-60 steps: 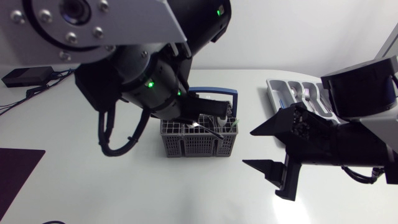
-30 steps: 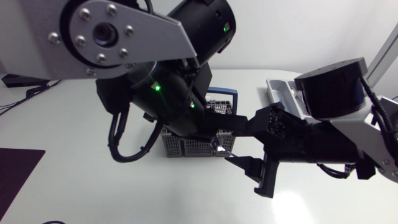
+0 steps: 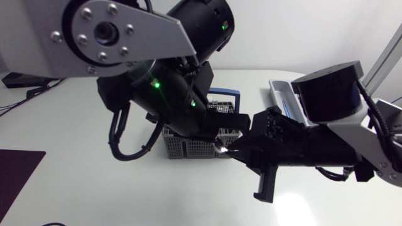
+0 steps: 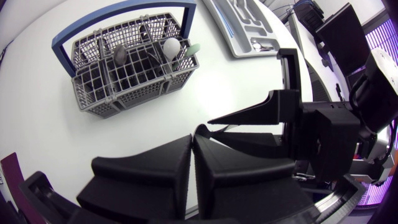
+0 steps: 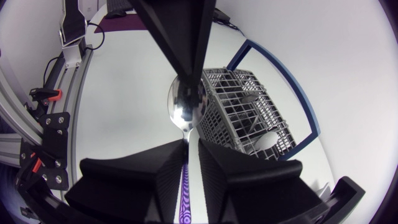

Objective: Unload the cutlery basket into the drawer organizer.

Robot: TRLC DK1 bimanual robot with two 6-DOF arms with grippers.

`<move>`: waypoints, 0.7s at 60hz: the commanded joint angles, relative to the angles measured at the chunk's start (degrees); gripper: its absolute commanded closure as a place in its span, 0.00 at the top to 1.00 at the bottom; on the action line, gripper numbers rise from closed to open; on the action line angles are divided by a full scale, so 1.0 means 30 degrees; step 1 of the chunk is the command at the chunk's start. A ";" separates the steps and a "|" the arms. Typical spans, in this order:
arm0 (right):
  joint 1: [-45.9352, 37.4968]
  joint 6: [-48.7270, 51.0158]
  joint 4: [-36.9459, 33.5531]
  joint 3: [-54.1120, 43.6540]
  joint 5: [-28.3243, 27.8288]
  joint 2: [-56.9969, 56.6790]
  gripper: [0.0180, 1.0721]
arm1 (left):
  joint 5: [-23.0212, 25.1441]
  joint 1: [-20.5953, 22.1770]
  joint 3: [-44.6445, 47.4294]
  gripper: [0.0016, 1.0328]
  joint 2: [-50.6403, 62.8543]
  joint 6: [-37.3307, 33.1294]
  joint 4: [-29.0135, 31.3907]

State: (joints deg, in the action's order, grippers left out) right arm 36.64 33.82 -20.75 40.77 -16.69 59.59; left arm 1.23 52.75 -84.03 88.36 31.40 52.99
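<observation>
handover of a spoon beside the basket. the left arm (image 3: 125, 37) enters the head view from the left and the right arm (image 3: 326, 94) from the right. their hands meet just in front of the grey wire basket (image 3: 188, 145), which stands near the middle of the white worktop (image 3: 75, 182).

the spoon (image 5: 185, 109) is held clear of the worktop, close to a corner of the basket (image 5: 230, 118). its shiny bowl faces the right wrist camera and its purple handle runs back toward that camera.

the left hand (image 5: 188, 68) comes down onto the far end of the bowl with its 2 fingers pressed together and their tips clamped on it. in the left wrist view the same hand (image 4: 193, 134) shows only a thin slit between its fingers, and the spoon itself is hidden there.

the right hand (image 5: 188, 142) has its 2 fingers drawn in on either side of the purple handle, gripping it just behind the bowl. in the head view this hand (image 3: 233, 149) converges on the glint of the spoon (image 3: 221, 149).

the basket (image 4: 134, 93) has a blue handle and holds a pale spoon (image 4: 171, 45), a dark spoon (image 4: 119, 55) and a green handle (image 4: 191, 48). the grey organizer (image 4: 233, 34) lies flat to the right of the basket, apart from it, with some metal cutlery (image 4: 254, 43) in its compartments. in the head view the organizer (image 3: 279, 91) is partly covered by the right arm.
</observation>
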 commanded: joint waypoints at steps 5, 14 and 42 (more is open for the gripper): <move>0.0120 -0.0405 -0.0289 -0.0525 -0.0414 0.0028 0.05 | 0.0291 -0.0182 -0.0057 0.14 0.0167 -0.0212 -0.0057; 0.0120 -0.0405 -0.0582 -0.0466 -0.0648 0.0028 0.05 | 0.0702 -0.0504 -0.0203 0.37 0.0138 -0.0183 -0.0057; -0.2195 0.1265 -0.2135 -0.1082 -0.1820 -0.0968 0.05 | 0.1727 -0.3111 -0.1844 0.88 0.0167 0.0081 -0.0086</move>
State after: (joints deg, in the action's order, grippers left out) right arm 32.40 35.42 -25.85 39.13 -21.30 57.89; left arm 5.80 45.19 -87.05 88.36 31.44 52.84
